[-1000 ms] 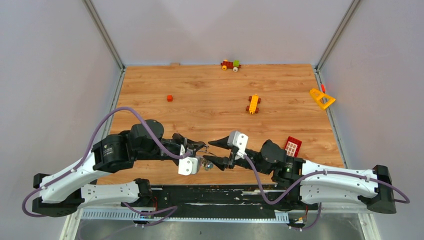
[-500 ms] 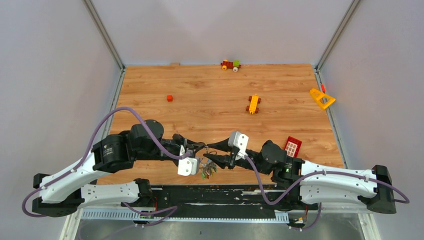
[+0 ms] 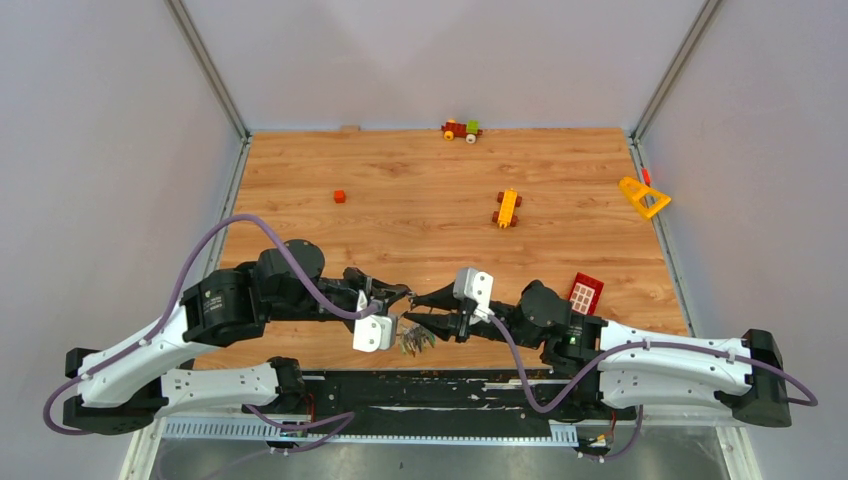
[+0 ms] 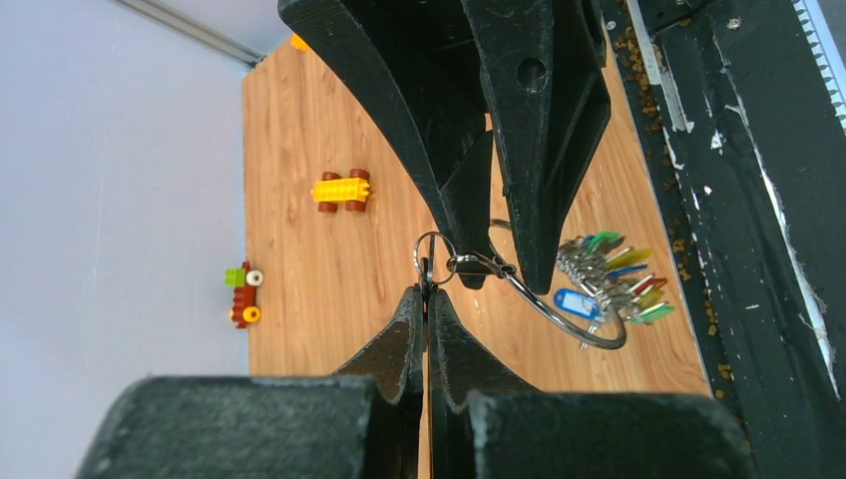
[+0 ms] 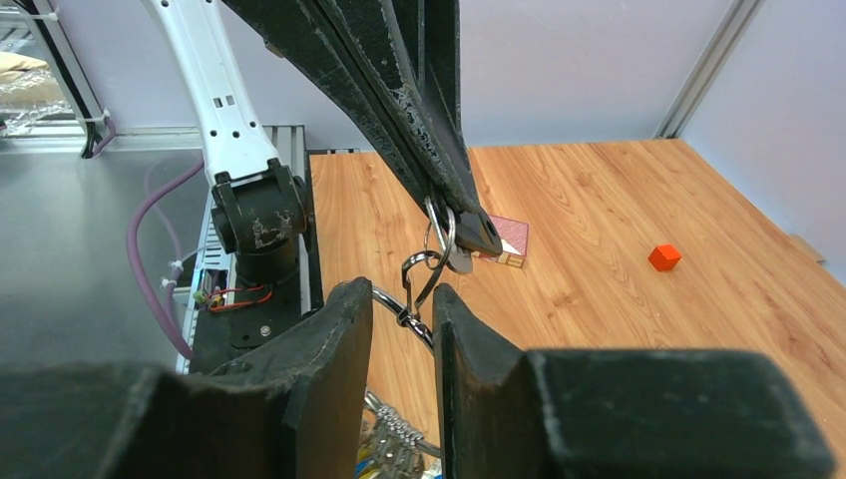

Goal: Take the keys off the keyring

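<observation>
The keyring (image 4: 599, 345), keys (image 4: 614, 277) bunched below, is hung near the table's (image 3: 400, 200) front edge by a small ring (image 4: 418, 251) clamped in the left gripper (image 4: 426, 294), while its clasp (image 4: 477, 264) is straddled by the right gripper's (image 5: 402, 294) parted jaws; a firm pinch seems called for next.

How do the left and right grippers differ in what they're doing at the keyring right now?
The left gripper is shut, pinching a small ring; the right gripper has its jaws apart, straddling the clasp without clearly gripping it. The left gripper holds the chain's end; the right gripper sits nearer the large keyring. Neither holds any of the keys.
</observation>
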### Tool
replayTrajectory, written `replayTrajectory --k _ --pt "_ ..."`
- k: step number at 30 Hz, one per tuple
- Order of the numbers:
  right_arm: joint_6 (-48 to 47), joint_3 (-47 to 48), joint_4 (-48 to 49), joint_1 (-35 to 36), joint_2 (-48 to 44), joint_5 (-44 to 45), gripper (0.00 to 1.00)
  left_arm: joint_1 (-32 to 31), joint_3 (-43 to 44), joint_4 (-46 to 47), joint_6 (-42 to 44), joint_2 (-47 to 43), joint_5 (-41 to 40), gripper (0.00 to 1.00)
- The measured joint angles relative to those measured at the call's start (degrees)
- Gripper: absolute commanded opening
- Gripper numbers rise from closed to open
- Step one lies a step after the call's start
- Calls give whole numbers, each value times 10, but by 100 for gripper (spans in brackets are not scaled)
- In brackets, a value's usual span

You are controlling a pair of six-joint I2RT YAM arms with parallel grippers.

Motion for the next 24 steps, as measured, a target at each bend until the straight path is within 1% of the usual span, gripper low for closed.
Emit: replayTrajectory --k 4,10,14,16,17,20,24 --pt "0 0 3 0 2 -1 21 0 0 0 0 0 2 0" --pt "1 -1 3 0 3 -1 17 0 0 0 -1 0 2 0" --pt "2 -7 4 0 3 -1 12 0 0 0 -1 0 2 0" --pt "3 -8 4 0 3 -1 11 0 0 -1 -1 0 2 0" --pt "3 -8 4 -1 3 -1 12 0 0 -1 -1 0 2 0" --pt "4 -8 5 -1 3 0 20 0 0 -1 -1 0 2 0" --pt "5 -9 6 -1 3 0 25 0 0 1 -1 0 2 0"
